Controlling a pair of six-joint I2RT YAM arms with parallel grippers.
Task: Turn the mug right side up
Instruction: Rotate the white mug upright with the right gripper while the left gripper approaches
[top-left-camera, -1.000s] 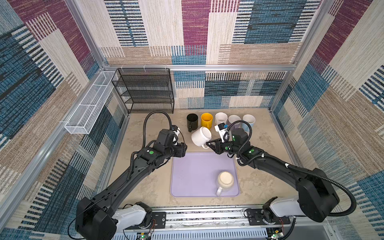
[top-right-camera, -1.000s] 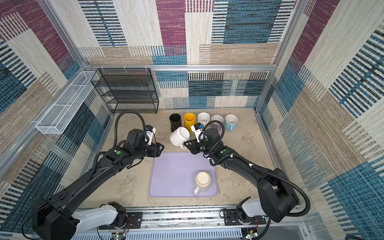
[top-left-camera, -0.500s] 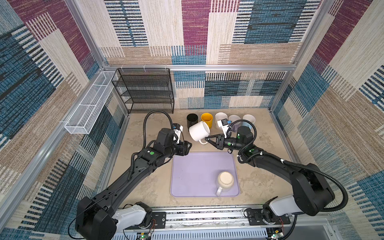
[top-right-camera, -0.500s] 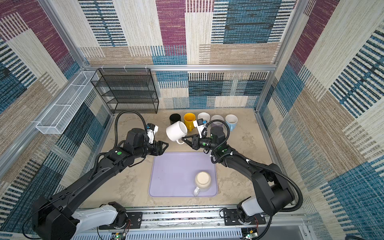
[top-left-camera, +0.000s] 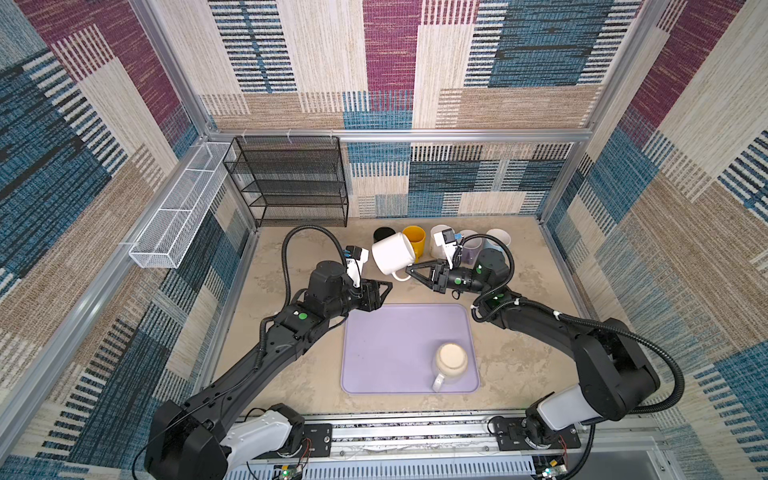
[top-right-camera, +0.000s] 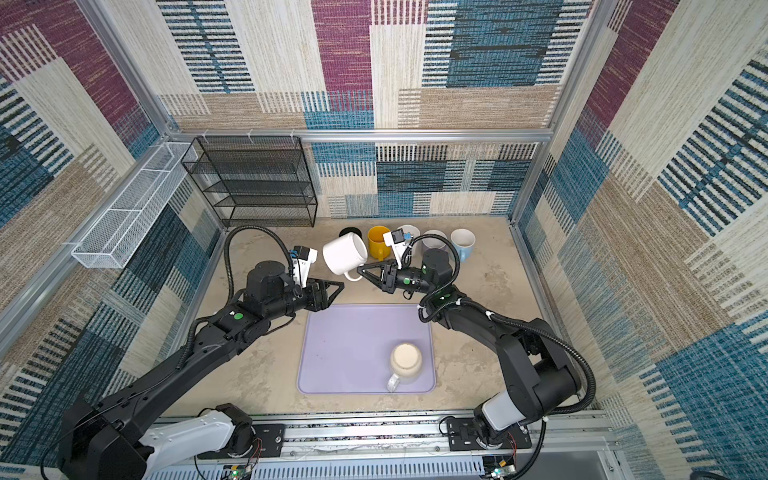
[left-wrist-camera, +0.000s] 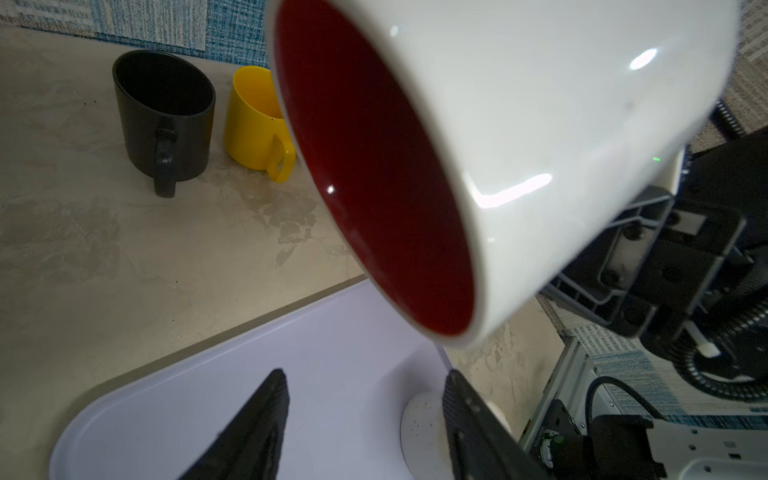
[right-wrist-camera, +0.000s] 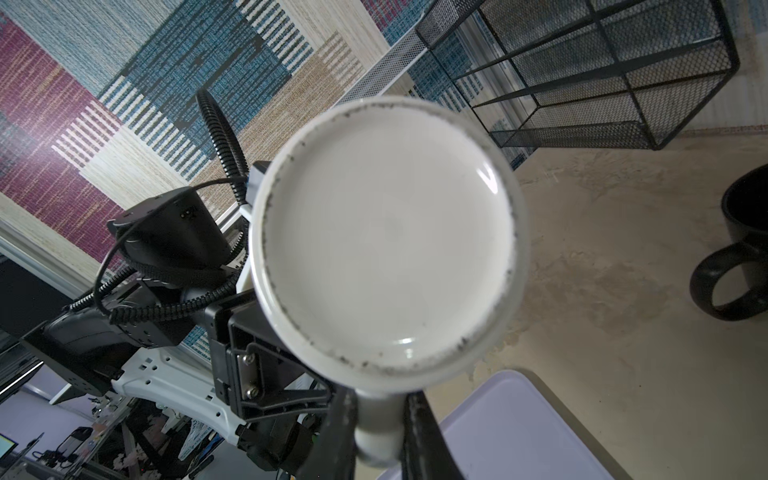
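A white mug (top-left-camera: 392, 253) (top-right-camera: 345, 253) with a dark red inside hangs in the air over the table, behind the mat. It is tipped on its side, with its mouth (left-wrist-camera: 374, 174) facing my left gripper and its base (right-wrist-camera: 386, 237) facing the right wrist camera. My right gripper (top-left-camera: 409, 271) (top-right-camera: 360, 270) (right-wrist-camera: 380, 401) is shut on the mug's handle (right-wrist-camera: 378, 432). My left gripper (top-left-camera: 386, 286) (top-right-camera: 338, 286) (left-wrist-camera: 365, 376) stands open and empty below and in front of the mug, over the mat's back left corner, not touching it.
A lilac mat (top-left-camera: 395, 345) lies in the middle, with a speckled beige mug (top-left-camera: 451, 359) (left-wrist-camera: 424, 419) standing base up at its front right. A black mug (left-wrist-camera: 166, 120), a yellow mug (left-wrist-camera: 253, 120) and several others line the back wall. A black wire rack (top-left-camera: 291, 183) and a white basket (top-left-camera: 178, 208) are at the back left.
My right gripper has raised the white mug almost straight up, turning it further. My left gripper has shifted slightly right, its jaws a little narrower.
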